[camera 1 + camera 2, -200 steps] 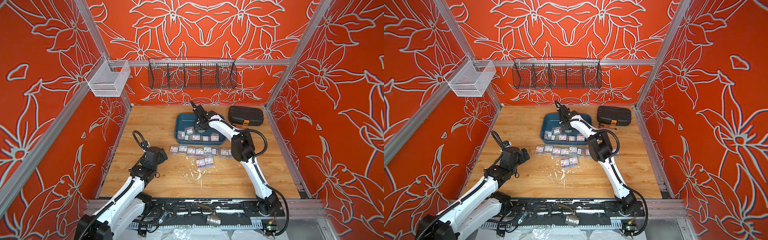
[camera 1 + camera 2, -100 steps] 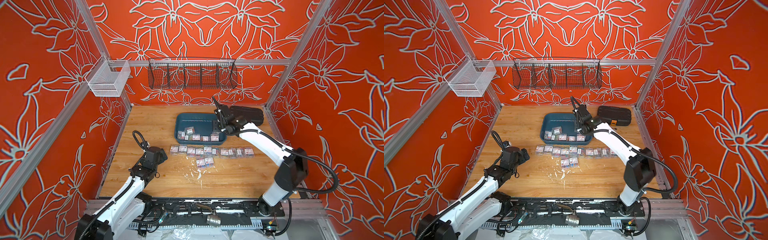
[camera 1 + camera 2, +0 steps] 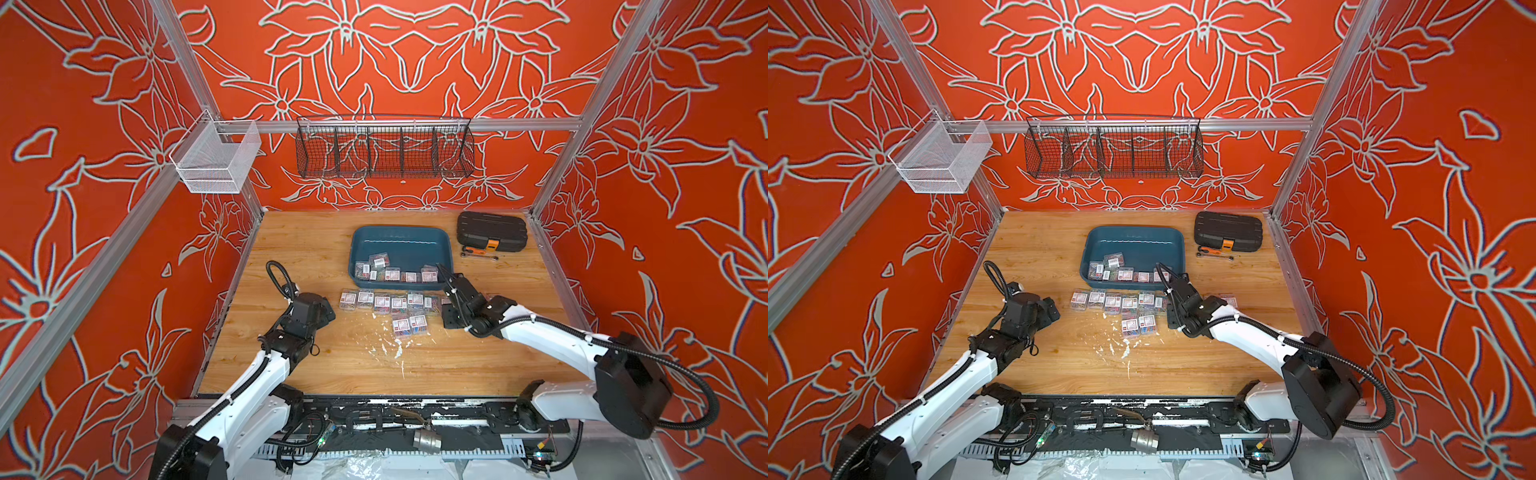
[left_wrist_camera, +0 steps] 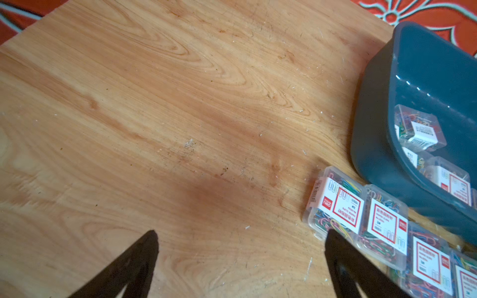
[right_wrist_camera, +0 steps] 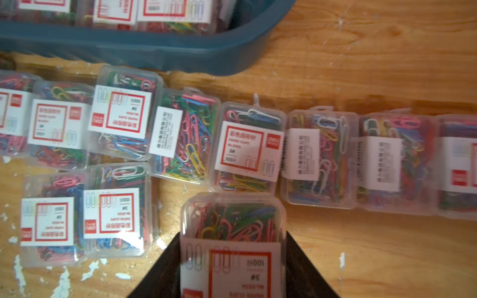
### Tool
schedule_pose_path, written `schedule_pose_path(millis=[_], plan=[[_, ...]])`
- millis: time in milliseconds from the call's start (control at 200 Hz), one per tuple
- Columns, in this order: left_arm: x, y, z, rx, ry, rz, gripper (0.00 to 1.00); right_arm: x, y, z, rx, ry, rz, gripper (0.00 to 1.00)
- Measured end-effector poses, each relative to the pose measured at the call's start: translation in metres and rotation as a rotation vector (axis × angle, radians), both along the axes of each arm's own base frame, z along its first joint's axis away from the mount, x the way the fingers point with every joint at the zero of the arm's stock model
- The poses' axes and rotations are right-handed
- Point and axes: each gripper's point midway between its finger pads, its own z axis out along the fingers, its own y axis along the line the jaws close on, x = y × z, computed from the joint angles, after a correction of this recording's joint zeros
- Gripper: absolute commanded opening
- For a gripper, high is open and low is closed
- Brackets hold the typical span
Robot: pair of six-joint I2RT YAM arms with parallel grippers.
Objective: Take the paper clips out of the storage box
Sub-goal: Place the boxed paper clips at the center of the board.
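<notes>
Plainly, the right gripper (image 5: 232,234) was partly closed on one clear box of paper clips (image 5: 229,216), its fingers pinching both sides over the wooden tabletop (image 5: 374,245), just in front of the row of set-out boxes (image 3: 386,301). The left gripper (image 4: 240,231) gaped wide and empty over bare wood, one finger just beside the row's end box (image 4: 335,206). Several remaining boxes (image 3: 395,272) lay against the near wall of the teal storage box (image 3: 401,229). Bare wood lay open between the row and the table's front edge.

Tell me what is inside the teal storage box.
Several boxes of paper clips sit in the storage box, bunched along its near wall; the far half is bare. Whether more lie beneath them is hidden.
</notes>
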Motion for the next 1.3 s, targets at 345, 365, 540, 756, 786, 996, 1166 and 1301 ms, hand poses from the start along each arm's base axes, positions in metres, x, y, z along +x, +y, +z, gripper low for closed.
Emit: schedule_pose_path(millis=[345, 365, 540, 756, 786, 996, 1166, 1301], plan=[[-0.010, 0.004, 0.011, -0.031, -0.090, 0.018, 0.98, 0.015, 0.040, -0.017, 0.076, -0.053, 0.076, 0.44], [-0.010, 0.005, 0.011, -0.031, -0.092, 0.019, 0.98, 0.016, 0.041, -0.018, 0.078, -0.057, 0.078, 0.44], [-0.012, 0.006, 0.009, -0.032, -0.097, 0.020, 0.98, 0.021, 0.050, -0.018, 0.094, -0.079, 0.085, 0.43], [-0.012, 0.006, 0.009, -0.031, -0.097, 0.021, 0.98, 0.009, 0.042, -0.018, 0.072, -0.068, 0.086, 0.43], [-0.012, 0.006, 0.009, -0.031, -0.097, 0.021, 0.98, 0.006, 0.038, -0.017, 0.066, -0.066, 0.084, 0.43], [-0.012, 0.006, 0.009, -0.031, -0.097, 0.022, 0.98, -0.009, 0.023, -0.022, 0.047, -0.051, 0.069, 0.43], [-0.012, 0.006, 0.009, -0.031, -0.097, 0.022, 0.98, -0.012, 0.023, -0.028, 0.047, -0.040, 0.069, 0.43], [-0.012, 0.006, 0.009, -0.032, -0.098, 0.022, 0.98, -0.011, 0.024, -0.036, 0.038, -0.023, 0.069, 0.43]])
